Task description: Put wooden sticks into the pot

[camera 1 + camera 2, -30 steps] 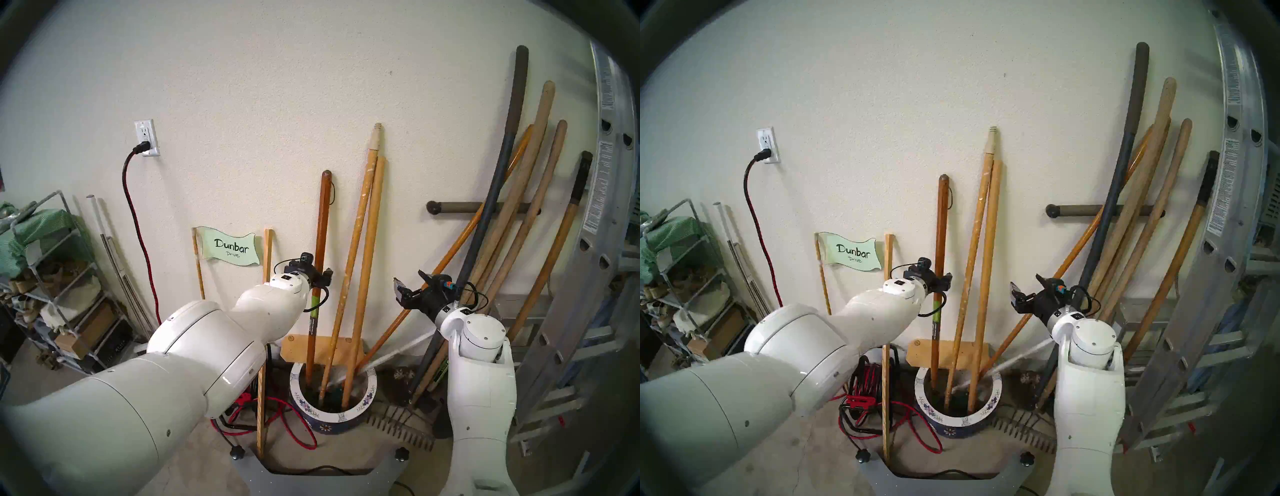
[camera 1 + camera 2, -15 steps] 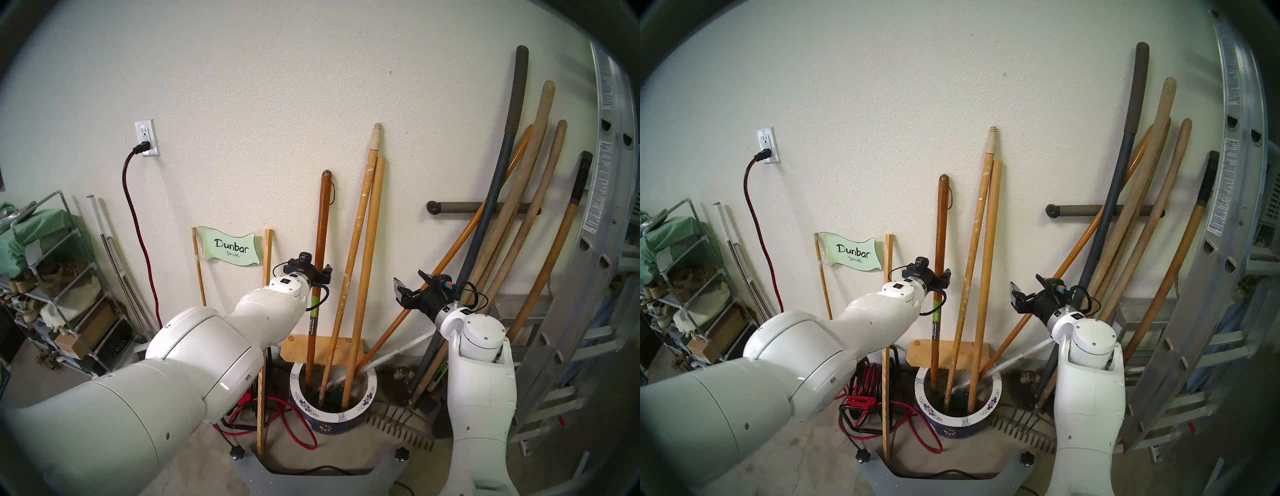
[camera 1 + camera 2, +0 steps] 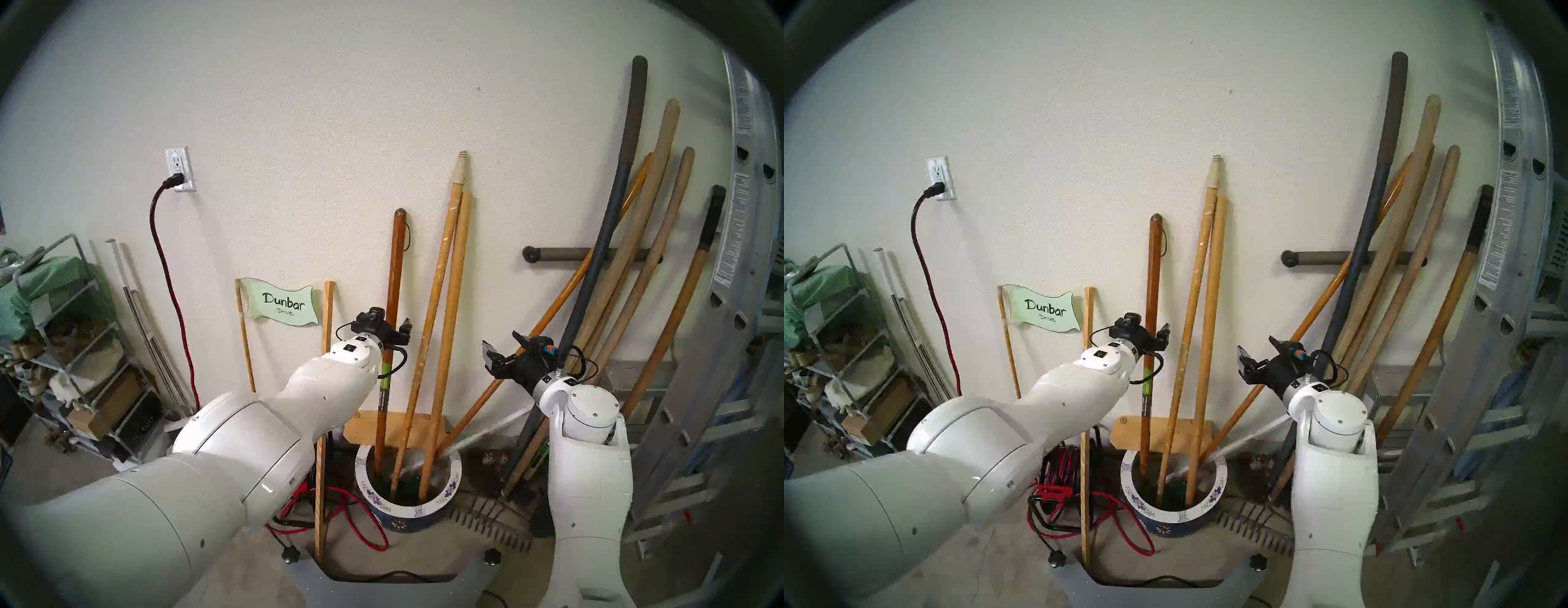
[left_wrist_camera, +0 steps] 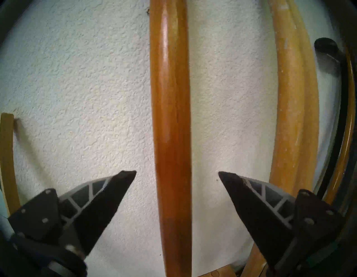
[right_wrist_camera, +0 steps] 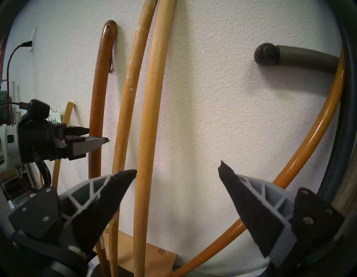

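The pot (image 3: 425, 510), dark blue with a white flowered rim, stands on the floor by the wall; it also shows in the other head view (image 3: 1176, 516). Three wooden sticks stand in it and lean on the wall: a dark red-brown one (image 3: 394, 271) with a cord loop and green label, a paint-flecked one (image 3: 441, 263) and a plain dowel (image 3: 456, 276). My left gripper (image 3: 392, 329) is open, its fingers on either side of the dark stick (image 4: 172, 116) without touching it. My right gripper (image 3: 500, 339) is open and empty, right of the dowel (image 5: 148, 116).
A thin square slat (image 3: 322, 424) stands left of the pot, beside a "Dunbar Drive" sign (image 3: 282, 303). An orange handle (image 3: 551, 314) slants into the pot from a bundle of tool handles (image 3: 636, 254). A ladder (image 3: 729, 297) is right, a wire shelf (image 3: 76, 339) left, red cord (image 3: 365, 522) and rake (image 3: 488, 522) on the floor.
My left gripper has risen slightly along the dark stick, and its near finger stands a little farther from it. The left elbow has shifted. The right arm and the sticks have not moved.
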Motion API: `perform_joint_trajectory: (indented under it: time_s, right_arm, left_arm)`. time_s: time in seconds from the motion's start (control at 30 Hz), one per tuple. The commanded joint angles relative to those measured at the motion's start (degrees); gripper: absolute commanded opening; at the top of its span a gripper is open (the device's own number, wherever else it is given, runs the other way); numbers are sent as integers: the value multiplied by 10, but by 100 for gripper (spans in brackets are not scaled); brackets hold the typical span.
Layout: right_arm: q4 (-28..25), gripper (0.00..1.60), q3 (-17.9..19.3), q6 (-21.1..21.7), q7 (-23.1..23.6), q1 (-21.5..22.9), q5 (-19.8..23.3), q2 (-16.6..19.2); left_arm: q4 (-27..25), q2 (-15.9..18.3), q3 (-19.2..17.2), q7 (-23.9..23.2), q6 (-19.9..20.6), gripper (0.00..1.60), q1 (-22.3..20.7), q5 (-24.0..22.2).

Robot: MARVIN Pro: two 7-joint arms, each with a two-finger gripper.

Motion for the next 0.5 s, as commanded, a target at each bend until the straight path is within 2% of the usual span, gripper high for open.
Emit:
perform_joint_trajectory:
  time_s: [0.0, 0.07, 0.37, 0.47]
  right_arm:
    - [-2, 160, -1, -1, 0, 1, 0, -1]
    - [-1, 160, -1, -1, 0, 1, 0, -1]
    - [-1, 160, -1, -1, 0, 1, 0, -1]
    - [-1, 160, -1, 0, 0, 1, 0, -1]
  left_arm:
    - [-42, 17, 1, 0, -6, 160, 26, 1]
    - [-65, 28, -2, 4, -12, 160, 41, -2]
    - [-89, 41, -6, 7, -22, 160, 53, -3]
    - [-120, 46, -10, 10, -34, 160, 61, -4]
